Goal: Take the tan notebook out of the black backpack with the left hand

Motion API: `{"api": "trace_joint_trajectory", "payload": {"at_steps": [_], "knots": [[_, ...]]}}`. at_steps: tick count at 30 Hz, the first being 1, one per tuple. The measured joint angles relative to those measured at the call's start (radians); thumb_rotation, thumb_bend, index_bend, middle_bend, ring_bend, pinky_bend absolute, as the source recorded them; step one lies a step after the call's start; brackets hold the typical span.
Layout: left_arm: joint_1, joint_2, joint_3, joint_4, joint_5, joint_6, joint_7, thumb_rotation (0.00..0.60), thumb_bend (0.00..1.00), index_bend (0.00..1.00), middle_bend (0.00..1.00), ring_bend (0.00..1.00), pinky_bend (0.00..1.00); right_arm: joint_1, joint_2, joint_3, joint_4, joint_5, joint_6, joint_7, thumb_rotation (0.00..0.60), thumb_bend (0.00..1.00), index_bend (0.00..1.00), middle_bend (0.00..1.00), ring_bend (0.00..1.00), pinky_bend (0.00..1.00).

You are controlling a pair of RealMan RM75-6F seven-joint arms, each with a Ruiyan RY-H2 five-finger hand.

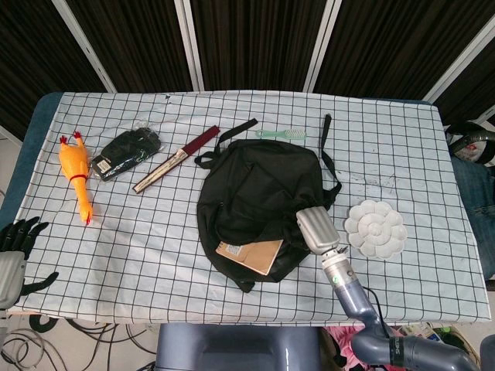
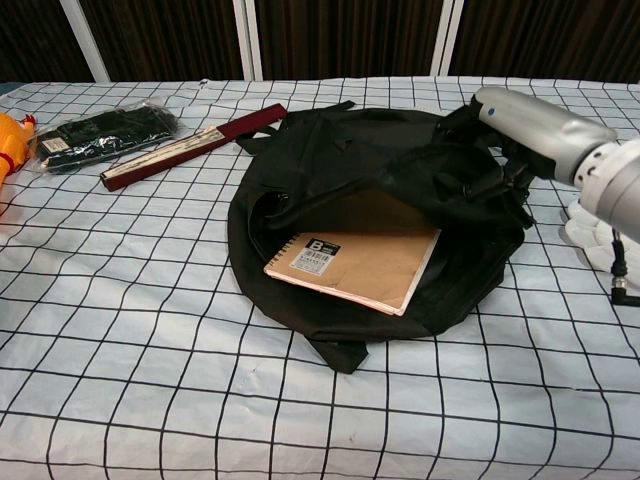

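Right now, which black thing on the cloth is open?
The black backpack, flap lifted by the right hand, tan notebook exposed; the black bundle stays plastic-wrapped.

We saw bright, even overhead light; soft short shadows under black backpack [image 1: 259, 201]; mild glare on white checked tablecloth [image 2: 120, 330]; both views sharp; backdrop dark.

A robotics lab's test bench: a table [image 1: 155, 232] under a black-gridded white cloth stands before dark curtained panels [image 1: 255, 42] with white frames at 12 o'clock. Loose cables [image 1: 46, 328] trail on the floor at 7 o'clock. Unrelated props dot the cloth, among them a rubber chicken [image 1: 75, 174] at 9 o'clock and a paint palette [image 1: 376, 229] at 3 o'clock.
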Motion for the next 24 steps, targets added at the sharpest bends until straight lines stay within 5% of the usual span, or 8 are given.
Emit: {"api": "trace_joint_trajectory", "payload": {"at_steps": [6, 10, 24], "knots": [[-0.050, -0.017, 0.017, 0.003, 0.045, -0.075, -0.014, 0.600, 0.15, 0.15, 0.09, 0.00, 0.00, 0.094, 0.044, 0.128, 0.063, 0.166, -0.131, 0.086, 0.600, 0.44, 0.66, 0.59, 0.43, 0.15], [-0.109, -0.031, 0.015, -0.012, 0.095, -0.125, -0.001, 0.600, 0.15, 0.16, 0.11, 0.00, 0.00, 0.137, 0.054, 0.168, 0.154, 0.220, -0.163, 0.111, 0.600, 0.44, 0.66, 0.59, 0.43, 0.15], [-0.382, -0.231, -0.074, 0.001, 0.107, -0.401, 0.092, 0.600, 0.10, 0.17, 0.15, 0.00, 0.00, 0.183, 0.096, 0.151, 0.203, 0.258, -0.153, 0.131, 0.600, 0.45, 0.67, 0.59, 0.43, 0.15]]}}
